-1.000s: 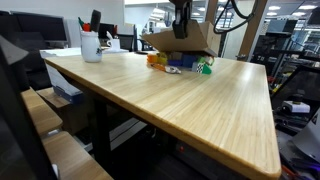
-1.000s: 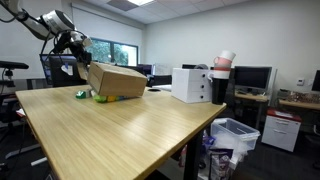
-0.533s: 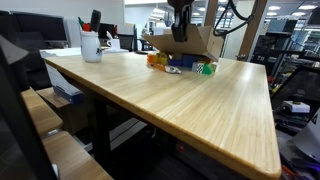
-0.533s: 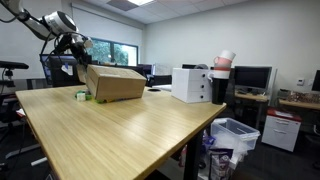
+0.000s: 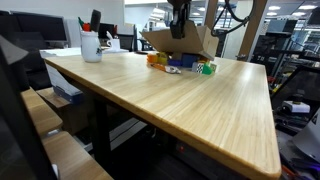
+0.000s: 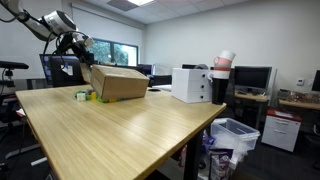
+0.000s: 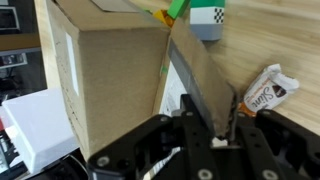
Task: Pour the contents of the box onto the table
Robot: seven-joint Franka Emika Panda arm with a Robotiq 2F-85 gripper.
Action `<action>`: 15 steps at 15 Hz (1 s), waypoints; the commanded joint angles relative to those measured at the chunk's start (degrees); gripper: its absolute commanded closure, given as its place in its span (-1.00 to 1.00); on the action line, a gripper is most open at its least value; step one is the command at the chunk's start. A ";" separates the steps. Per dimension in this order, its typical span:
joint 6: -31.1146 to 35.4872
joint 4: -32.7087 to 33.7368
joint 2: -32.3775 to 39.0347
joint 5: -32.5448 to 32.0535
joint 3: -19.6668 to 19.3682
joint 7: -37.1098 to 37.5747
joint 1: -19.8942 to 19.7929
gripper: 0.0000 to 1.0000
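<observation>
The box (image 5: 196, 43) has tipped slightly, its flap (image 7: 200, 80) clamped tight in the pincer (image 7: 216, 124), contents (image 5: 180, 63) spilled beneath.

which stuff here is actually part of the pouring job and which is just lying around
Job:
- box, held by a flap in the gripper
- toy pieces, on the table by the box
- table

Lying about:
- mug of pens
- white case
- snack wrapper
- bin
</observation>
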 commanded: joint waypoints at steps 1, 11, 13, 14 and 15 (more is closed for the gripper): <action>0.59 -3.58 -3.47 -6.83 0.51 1.41 -0.24 0.96; -2.80 -6.48 -6.27 -15.97 0.71 8.18 -1.10 0.96; -5.19 -6.10 -6.26 -17.16 0.59 9.26 -1.35 0.96; -6.14 -5.97 -6.34 -17.60 0.49 9.68 -1.50 0.96; -7.51 -5.75 -6.42 -17.87 0.32 10.65 -1.75 0.96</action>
